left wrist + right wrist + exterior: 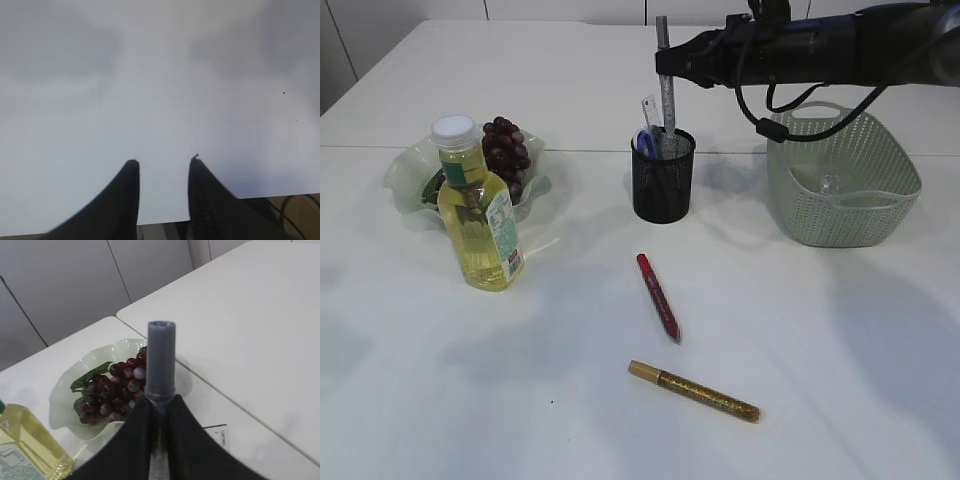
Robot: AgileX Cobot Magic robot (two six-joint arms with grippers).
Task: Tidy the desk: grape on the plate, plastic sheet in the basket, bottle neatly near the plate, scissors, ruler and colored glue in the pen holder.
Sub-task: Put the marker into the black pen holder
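My right gripper (672,62) is shut on a silver glue pen (666,80), held upright over the black mesh pen holder (663,185), its lower end at the rim. In the right wrist view the pen (161,357) sticks up between the shut fingers (160,402). Blue-handled scissors (645,142) and a clear ruler (650,108) stand in the holder. A red glue pen (658,297) and a gold one (694,390) lie on the table. Grapes (506,152) sit on the pale plate (405,175), with the bottle (478,215) upright in front. My left gripper (162,161) is open and empty over bare table.
A green basket (845,185) stands right of the pen holder, with something clear inside it. The right arm reaches in from the upper right above the basket. The left wrist view shows the table's near edge just behind the fingers.
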